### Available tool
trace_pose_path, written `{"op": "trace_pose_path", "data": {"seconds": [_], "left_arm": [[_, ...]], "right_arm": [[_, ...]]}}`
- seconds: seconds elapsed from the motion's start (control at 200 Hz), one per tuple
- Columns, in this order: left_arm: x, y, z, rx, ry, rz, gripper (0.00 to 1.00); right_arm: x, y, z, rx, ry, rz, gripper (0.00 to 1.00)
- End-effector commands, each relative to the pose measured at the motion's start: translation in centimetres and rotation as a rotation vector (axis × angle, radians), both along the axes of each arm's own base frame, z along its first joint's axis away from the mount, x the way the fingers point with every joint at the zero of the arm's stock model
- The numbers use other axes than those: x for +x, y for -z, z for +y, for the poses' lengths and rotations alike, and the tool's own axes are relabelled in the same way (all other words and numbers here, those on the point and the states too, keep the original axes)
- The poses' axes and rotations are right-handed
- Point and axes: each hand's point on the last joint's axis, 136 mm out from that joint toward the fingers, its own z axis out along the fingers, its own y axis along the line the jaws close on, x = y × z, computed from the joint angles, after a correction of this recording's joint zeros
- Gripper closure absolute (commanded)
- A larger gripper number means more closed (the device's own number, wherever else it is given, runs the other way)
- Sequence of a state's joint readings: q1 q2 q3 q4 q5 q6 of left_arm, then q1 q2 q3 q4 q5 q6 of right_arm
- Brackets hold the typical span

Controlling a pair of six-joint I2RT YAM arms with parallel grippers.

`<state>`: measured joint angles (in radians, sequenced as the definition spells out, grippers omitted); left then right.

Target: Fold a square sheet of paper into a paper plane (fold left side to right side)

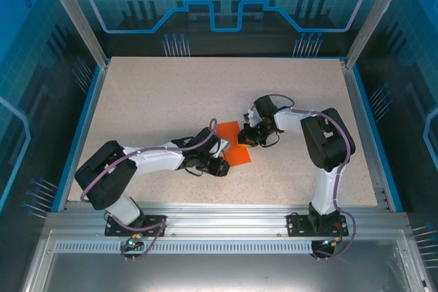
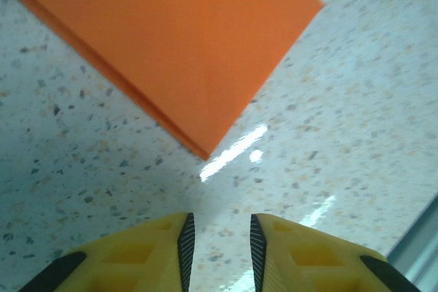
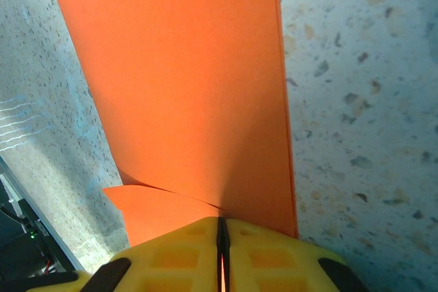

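left arm: reaching in low from the near-left corner, stretched over the speckled table [image 1: 171, 100] toward the middle
left gripper [image 1: 219, 162]: down by the tabletop, right at the near-left side of the square sheet of paper [image 1: 236, 150]
left gripper, its own camera [image 2: 219, 244]: the two yellow fingers [image 2: 157, 254] stand a little apart, bare table [image 2: 342, 135] showing in the slot between them, nothing gripped
gap to the sheet: one corner of the orange paper [image 2: 178, 39] points back at that slot, near the fingertips but not touching them
paper: orange-red, lying in the middle of the table between the two grippers; along one side there's a doubled edge, so it's two layers, folded over
right gripper [image 1: 245, 138]: sitting at the far-right side of the sheet, facing the left one across it
right gripper, its own camera [image 3: 222, 237]: fingers [image 3: 274, 258] pressed tight together with a thin line of orange between them, so it's clamped on the paper's edge
paper at the pinch [image 3: 185, 80]: a broad orange panel runs away from the fingers, and a second layer peeks out just left of the grip
right arm: folded at the elbow over on the right, wrist angled in toward the centre
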<state>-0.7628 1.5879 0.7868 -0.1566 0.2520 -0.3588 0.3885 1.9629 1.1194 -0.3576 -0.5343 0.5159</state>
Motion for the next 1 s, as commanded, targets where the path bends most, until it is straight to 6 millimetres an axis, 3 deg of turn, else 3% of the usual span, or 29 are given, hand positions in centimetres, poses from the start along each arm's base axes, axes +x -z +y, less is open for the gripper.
{"op": "trace_pose_path", "data": {"seconds": [0.0,0.08,0.185,0.385,0.6,0.795,0.995], "left_arm": [[1.2,-3.8,-2.6,-0.131,0.017,-0.02,0.67],[2.3,-3.9,-3.7,-0.141,0.018,-0.035,0.67],[3.4,-2.2,-4.3,-0.095,0.014,-0.022,0.67],[4.9,1.7,-2.7,0.012,-0.08,0.006,0.68],[3.6,4.1,-1.3,0.063,-0.108,0.055,0.69],[2.6,4.9,-0.6,0.065,-0.117,0.082,0.72],[2.5,5.0,-0.3,0.075,-0.117,0.078,0.73]], "right_arm": [[-0.4,1.5,-0.8,-0.06,0.014,0.014,0.89],[-0.4,1.4,-0.7,-0.059,0.013,0.012,0.89],[-0.5,1.4,-0.7,-0.057,0.01,0.014,0.89],[-0.3,0.6,-0.4,-0.04,0.005,-0.003,0.89],[0.0,-1.5,0.2,0.014,-0.012,-0.052,0.89],[-1.2,-3.2,0.3,0.046,-0.023,-0.069,0.89],[-3.1,-2.9,2.0,0.073,-0.054,-0.047,0.9]]}}
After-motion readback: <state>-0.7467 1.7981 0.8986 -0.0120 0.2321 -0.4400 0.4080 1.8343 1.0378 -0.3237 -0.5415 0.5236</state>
